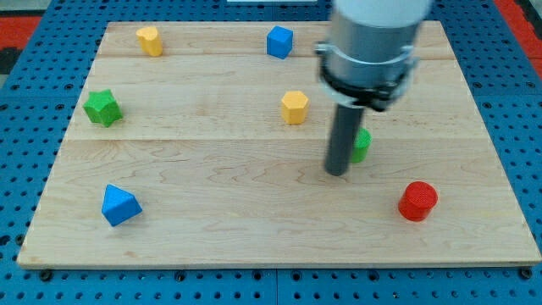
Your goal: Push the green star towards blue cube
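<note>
Two green blocks lie on the wooden board (212, 169). The green star (102, 108) sits at the left of the frame, in the upper half, near the board's left edge and clear of all other blocks. The blue cube (279, 41) stands at the top of the frame, just right of centre, well apart from the star. The second green block (362, 145) lies right of centre; part of it is hidden behind the dark rod, but its rounded top shows it is a cylinder. The arm carries no claw, only the rod; my tip (338, 173) rests on the board just beside that partly hidden green block, at its lower left, far from the star. A yellow block (295, 108) sits above and to the left of the tip. Another yellow block (150, 41) stands at the upper left. A blue block (119, 205) lies at the lower left, and a red cylinder (417, 202) at the lower right.
</note>
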Robot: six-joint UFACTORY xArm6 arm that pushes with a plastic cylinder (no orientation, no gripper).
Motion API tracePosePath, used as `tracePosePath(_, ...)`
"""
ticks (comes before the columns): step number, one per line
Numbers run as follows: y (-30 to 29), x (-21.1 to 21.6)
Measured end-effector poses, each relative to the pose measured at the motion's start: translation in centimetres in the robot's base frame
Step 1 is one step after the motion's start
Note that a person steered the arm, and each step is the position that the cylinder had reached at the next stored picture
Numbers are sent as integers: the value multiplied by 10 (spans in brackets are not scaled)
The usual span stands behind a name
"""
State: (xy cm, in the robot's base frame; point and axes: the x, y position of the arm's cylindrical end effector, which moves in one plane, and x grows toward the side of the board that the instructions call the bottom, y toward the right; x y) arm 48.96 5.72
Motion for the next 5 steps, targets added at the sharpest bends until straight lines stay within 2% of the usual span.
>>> tracePosePath(1,2,-34)
tracePosePath(2,60,-32)
tracePosePath(3,58,-22)
tracePosePath(4,18,-21)
tracePosePath(5,-121,-43)
